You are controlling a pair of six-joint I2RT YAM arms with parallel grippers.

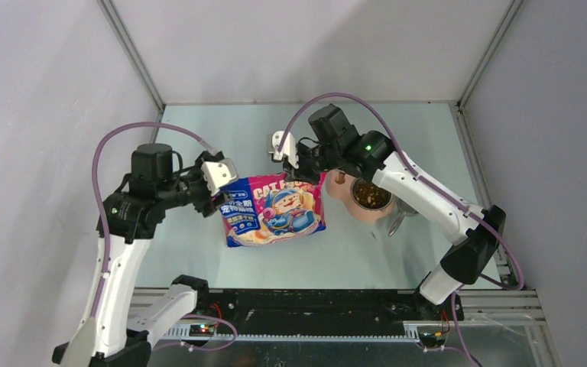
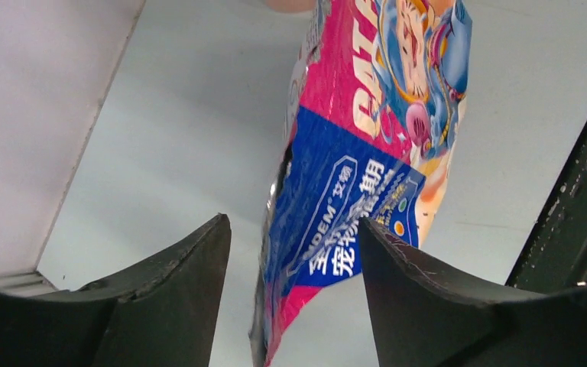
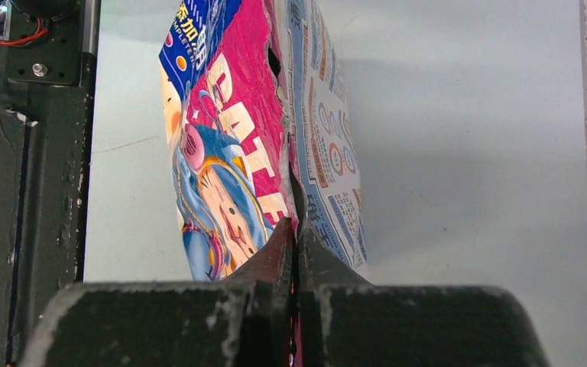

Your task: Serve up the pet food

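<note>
The pet food (image 1: 370,194) is a heap of small dark brown pellets in a pinkish-tan bowl (image 1: 343,189). The bowl sits on the tabletop (image 1: 397,138) to the right of the right gripper (image 3: 293,237), close beside it and tucked against that arm's forearm. It is well apart from the left gripper (image 2: 292,222).

Between the two grippers is a glossy bag (image 1: 274,210) printed in blue, pink and red with a cartoon figure. The bowl is just off its right-hand upper corner.

The right gripper has its fingers pressed together on the bag's upper edge, pinching a fold of the foil between the fingertips. In the right wrist view the bag runs straight away from this gripper, seen edge-on. The printed front faces one side and the pale back panel faces the other, with a narrow gap along the seam farther from the fingers.

The left gripper is at the bag's opposite corner, its fingers spread wide. In the left wrist view the blue corner of the bag stands in the gap between them. It lies nearer the right-hand finger (image 2: 420,298) in that view and is clear of the other finger.

Whether the bag's lower edge rests on the tabletop or hangs just above it cannot be told.
</note>
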